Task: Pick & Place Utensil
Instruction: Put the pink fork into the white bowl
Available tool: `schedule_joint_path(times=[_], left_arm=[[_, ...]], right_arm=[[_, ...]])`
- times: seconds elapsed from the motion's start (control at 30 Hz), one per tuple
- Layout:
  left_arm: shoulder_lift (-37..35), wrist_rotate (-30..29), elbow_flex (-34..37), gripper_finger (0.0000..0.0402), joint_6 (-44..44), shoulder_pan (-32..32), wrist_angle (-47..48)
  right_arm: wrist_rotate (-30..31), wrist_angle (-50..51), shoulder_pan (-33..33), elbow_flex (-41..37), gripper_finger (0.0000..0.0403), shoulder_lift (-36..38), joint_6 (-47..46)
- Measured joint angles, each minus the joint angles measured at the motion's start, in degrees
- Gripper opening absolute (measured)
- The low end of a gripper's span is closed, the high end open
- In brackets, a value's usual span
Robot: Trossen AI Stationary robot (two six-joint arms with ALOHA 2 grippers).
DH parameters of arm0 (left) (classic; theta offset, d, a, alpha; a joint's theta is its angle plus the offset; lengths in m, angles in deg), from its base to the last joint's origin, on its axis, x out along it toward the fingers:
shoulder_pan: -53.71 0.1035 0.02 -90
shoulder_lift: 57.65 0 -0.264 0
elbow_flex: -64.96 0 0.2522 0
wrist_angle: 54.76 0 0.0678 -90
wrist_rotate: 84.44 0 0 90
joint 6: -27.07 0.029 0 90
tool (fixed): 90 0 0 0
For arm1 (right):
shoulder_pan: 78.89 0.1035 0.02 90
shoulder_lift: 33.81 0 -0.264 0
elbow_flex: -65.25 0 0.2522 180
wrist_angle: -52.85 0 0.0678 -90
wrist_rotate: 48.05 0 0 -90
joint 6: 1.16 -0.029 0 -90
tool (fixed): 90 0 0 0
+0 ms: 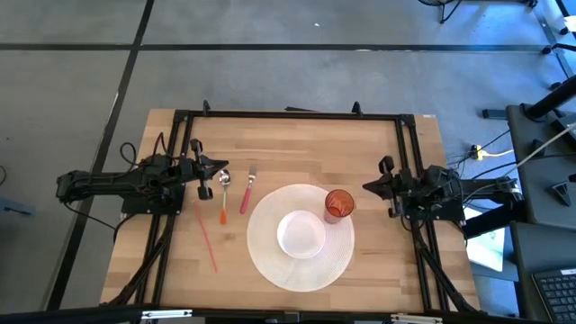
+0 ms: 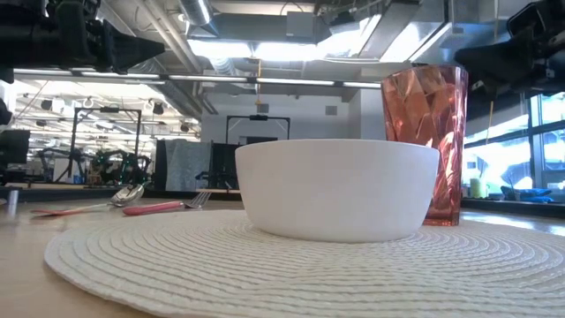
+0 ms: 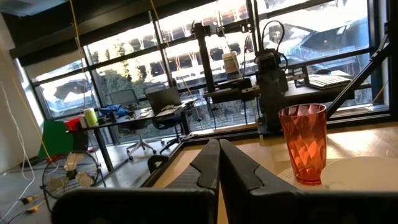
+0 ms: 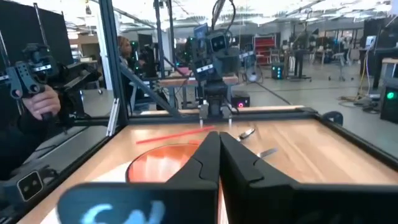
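A spoon [image 1: 223, 193] with an orange handle and a fork [image 1: 246, 191] with a pink handle lie flat on the wooden table, left of a round white placemat [image 1: 270, 261]. On the mat stand a white bowl [image 1: 301, 234] and a red faceted cup [image 1: 338, 204]. My left gripper [image 1: 223, 166] hovers shut just beyond the spoon's head, touching nothing; its wrist view shows the fingers [image 3: 219, 155] closed together. My right gripper [image 1: 366, 186] waits shut right of the cup, its fingers [image 4: 219, 146] closed. In the low view the spoon [image 2: 88, 208] and fork [image 2: 168, 206] lie behind the mat.
A thin red stick [image 1: 207, 236] lies on the table left of the mat, nearer than the spoon. A black metal frame [image 1: 288, 114] runs along the table's edges. A person [image 4: 37, 99] holding a hand controller shows beyond the table in the right wrist view.
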Motion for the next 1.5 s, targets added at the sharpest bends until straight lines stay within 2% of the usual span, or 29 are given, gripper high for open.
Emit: schedule_joint_path(times=[0.2, 0.33, 0.57, 0.67, 0.83, 0.97, 1.2, 1.37, 1.5], left_arm=[[0.02, -0.03, 0.0, 0.0005, -2.42, 0.0, 0.6], [0.26, -2.77, 0.0, 0.0002, -10.66, 0.0, 2.47], [2.78, -11.55, -1.92, 0.0003, -22.88, 0.0, 18.28], [6.28, -11.64, -3.82, 0.0002, -26.76, 0.0, 22.49], [16.65, -8.89, -8.33, 0.0003, -30.57, -0.51, 23.47], [29.0, -6.36, -14.75, 0.0003, -35.51, -0.5, 29.44], [51.62, -8.76, -27.62, 0.0012, -37.03, -0.41, 39.35], [63.7, -8.44, -36.59, 0.0046, -36.63, 0.74, 48.38], [70.41, -6.59, -41.27, 0.0091, -35.64, 1.04, 51.4]], right_arm=[[-3.43, 0.26, 0.0, 0.0, 0.0002, 0.0, -0.31], [-3.4, 0.26, 0.0, 0.0, 0.0005, 0.0, 0.1], [-3.27, 1.26, 0.0, 0.02, 0.0019, -0.04, -0.86], [-3.25, 2.25, 0.0, 0.02, 0.002, -0.04, -1.02], [-3.23, 2.38, 0.0, 0.02, 0.002, -0.04, -1.15], [-3.21, 2.38, 0.0, 0.02, 0.0021, -0.04, -1.24], [-3.21, 2.38, 0.0, 0.04, 0.0021, -0.04, -1.09], [-3.23, 2.4, 0.02, 0.04, 0.0021, -0.04, -1.21], [-3.23, 2.67, 0.02, 0.04, 0.0021, -0.04, -1.08]])
